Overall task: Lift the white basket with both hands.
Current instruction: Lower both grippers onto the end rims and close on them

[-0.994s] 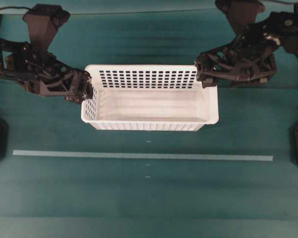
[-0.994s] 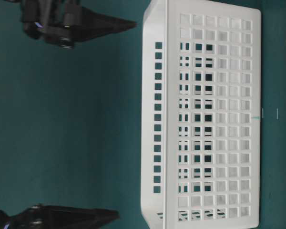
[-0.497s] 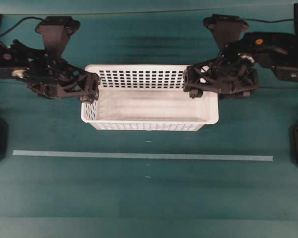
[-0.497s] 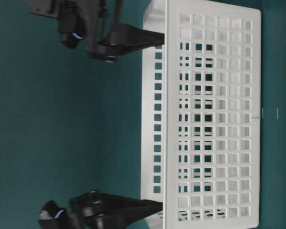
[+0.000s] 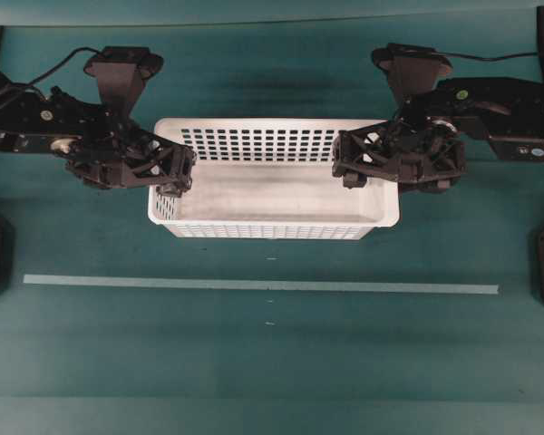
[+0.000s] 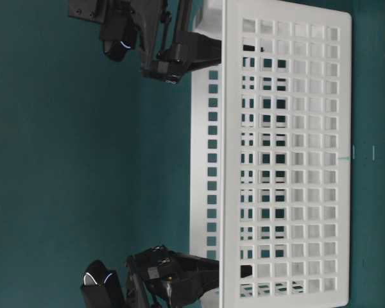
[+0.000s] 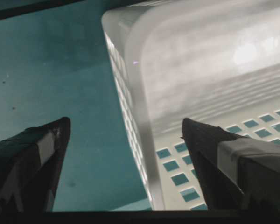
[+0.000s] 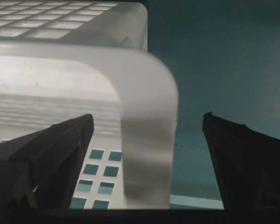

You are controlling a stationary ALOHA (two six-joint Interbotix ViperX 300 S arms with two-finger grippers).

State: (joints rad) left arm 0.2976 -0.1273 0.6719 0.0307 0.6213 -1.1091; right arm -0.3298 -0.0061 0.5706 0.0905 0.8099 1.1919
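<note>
Surface: green table (image 5: 272, 362) under everything I see; my landmark is the white basket (image 5: 272, 195).
Near edge: pale tape line (image 5: 254, 285) lies across the table on my side of the basket, parallel to its near long wall and clear of it.
Basket: sits upright on the table, in the far half of the overhead view, long walls running left to right, holes in the walls, nothing inside that I can see.
Left gripper (image 5: 174, 170): at the basket's left end, jaws spread wide. From the wrist view I see one finger (image 7: 35, 154) outside the end wall over the table and the other inside over the floor, the rolled rim between them, neither pressing on it.
Right gripper (image 5: 348, 163): at the basket's right end, jaws likewise wide apart, straddling the corner rim (image 8: 144, 130), one finger inside, one outside; I see daylight on both sides.
Arms: they come in from the left and right edges of the overhead view.
</note>
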